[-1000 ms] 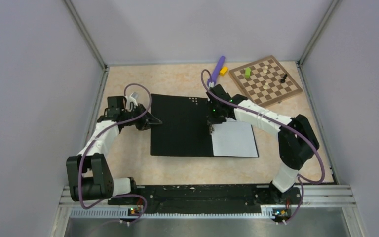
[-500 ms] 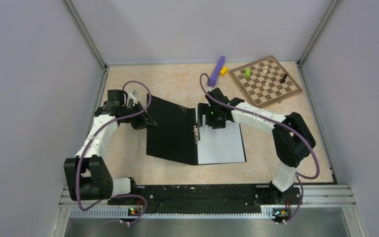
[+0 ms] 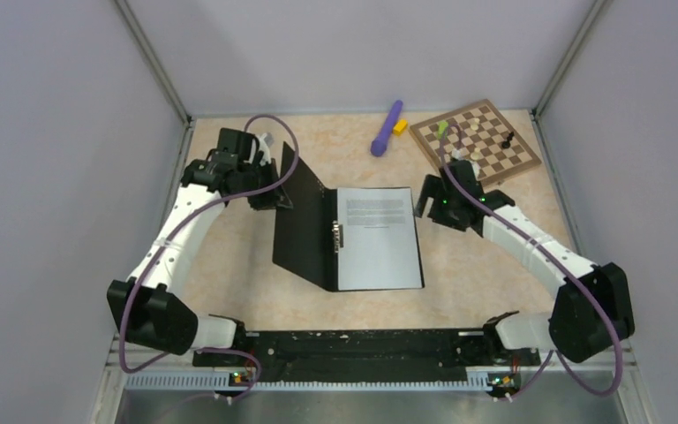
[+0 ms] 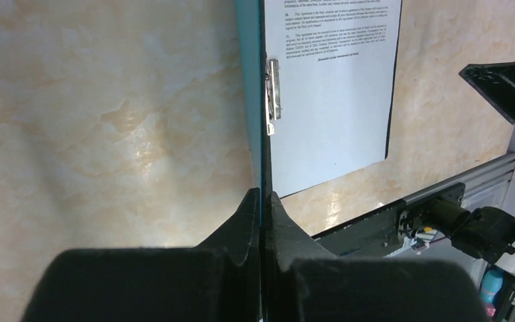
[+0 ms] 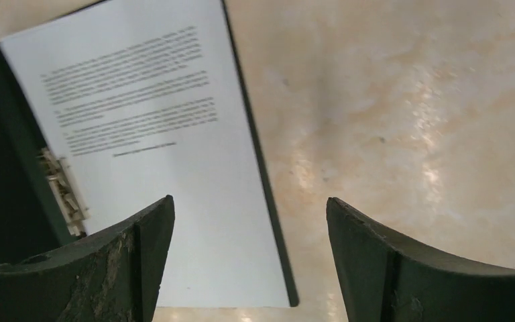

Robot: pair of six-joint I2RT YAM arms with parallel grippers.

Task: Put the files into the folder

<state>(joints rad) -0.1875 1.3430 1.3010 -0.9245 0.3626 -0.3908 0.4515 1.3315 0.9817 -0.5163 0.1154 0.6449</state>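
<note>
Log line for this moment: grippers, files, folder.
left gripper: shut on folder cover, cover raised | right gripper: open, empty | files: flat inside folder

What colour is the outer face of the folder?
Teal-blue. The folder shows it best in the left wrist view, as a narrow strip.

The table [image 3: 327,141] has a beige top with a marble pattern, and it shines softly where the light falls on it. Plain grey walls [image 3: 62,132] close it on the left, back and right. Two metal posts [image 3: 154,62] stand in the far corners. A chessboard [image 3: 475,143] with a few pieces lies in the far right corner. A metal rail [image 3: 362,378] runs along the near edge.
</note>
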